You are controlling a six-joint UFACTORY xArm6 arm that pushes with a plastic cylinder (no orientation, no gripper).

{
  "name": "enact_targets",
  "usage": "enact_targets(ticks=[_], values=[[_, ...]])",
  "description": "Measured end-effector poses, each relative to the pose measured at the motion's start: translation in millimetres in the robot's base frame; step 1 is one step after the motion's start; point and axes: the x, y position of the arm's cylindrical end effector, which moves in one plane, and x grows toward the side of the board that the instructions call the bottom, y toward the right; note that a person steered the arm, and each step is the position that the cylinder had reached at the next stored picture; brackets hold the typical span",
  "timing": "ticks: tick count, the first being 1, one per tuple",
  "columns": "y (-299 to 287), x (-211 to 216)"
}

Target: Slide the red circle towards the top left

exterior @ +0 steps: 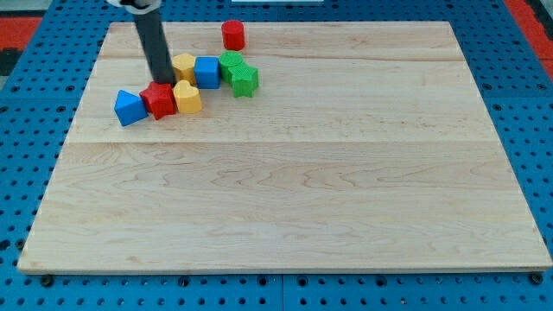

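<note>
1. Up near the view's top edge, a bit left of centre, you've got the red circle [232,34] sitting alone on the wooden board [294,190], apart from everything else.
2. Just below it is the cluster: two green blocks [237,72] touching each other, with a blue cube [206,72] on their left and a yellow block [184,66] beside that.
3. Lower row, left to right: a blue block [129,107], a red block [159,99], then a yellow heart [187,98], all pretty much touching.
4. Your rod comes down from the top left, and my tip [162,80] lands right at the red block's top edge, next to the yellow block, well away from the red circle.
5. No gripper on this rig, so there's nothing to open or close, just the plain rod.
6. Around the board you see blue pegboard [34,285].
</note>
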Motion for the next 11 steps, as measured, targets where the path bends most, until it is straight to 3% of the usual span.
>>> enact_targets(ticks=[2,3,4,6,7,8,9,11], values=[[-61,-56],[0,-82],[53,-79],[138,-75],[153,-82],[153,-111],[112,-120],[29,-102]])
